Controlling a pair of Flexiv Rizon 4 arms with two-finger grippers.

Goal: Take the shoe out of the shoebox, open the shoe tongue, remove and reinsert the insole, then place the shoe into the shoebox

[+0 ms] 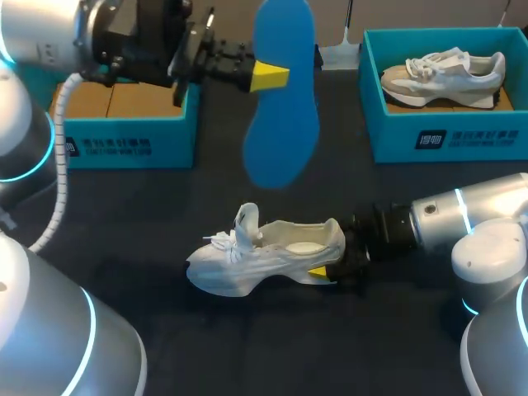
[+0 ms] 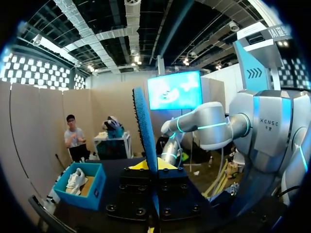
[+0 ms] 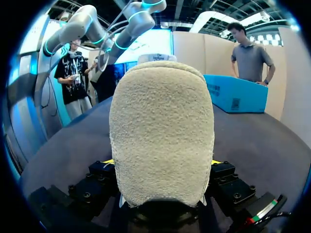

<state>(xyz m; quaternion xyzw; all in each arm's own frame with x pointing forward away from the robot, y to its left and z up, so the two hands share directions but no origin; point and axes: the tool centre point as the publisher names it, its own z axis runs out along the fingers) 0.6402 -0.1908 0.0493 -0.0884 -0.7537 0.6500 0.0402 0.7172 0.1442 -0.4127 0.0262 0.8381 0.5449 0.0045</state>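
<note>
Left hand [image 1: 266, 76] pinches blue insole [image 1: 282, 107] aloft; right hand [image 1: 324, 271] clamps shoe [image 1: 256, 260] heel, apart from left shoebox [image 1: 124, 147], right shoebox [image 1: 445, 140].

Dark table [image 1: 247, 346] bears white shoe [image 1: 264, 256], left shoebox [image 1: 132, 144] and right shoebox [image 1: 445, 136].

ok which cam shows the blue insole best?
Head view: the insole hangs face-on, nearly whole, held by the left gripper above the shoe. Left wrist view shows only its edge. Right wrist view misses it; the shoe's heel fills it.
</note>
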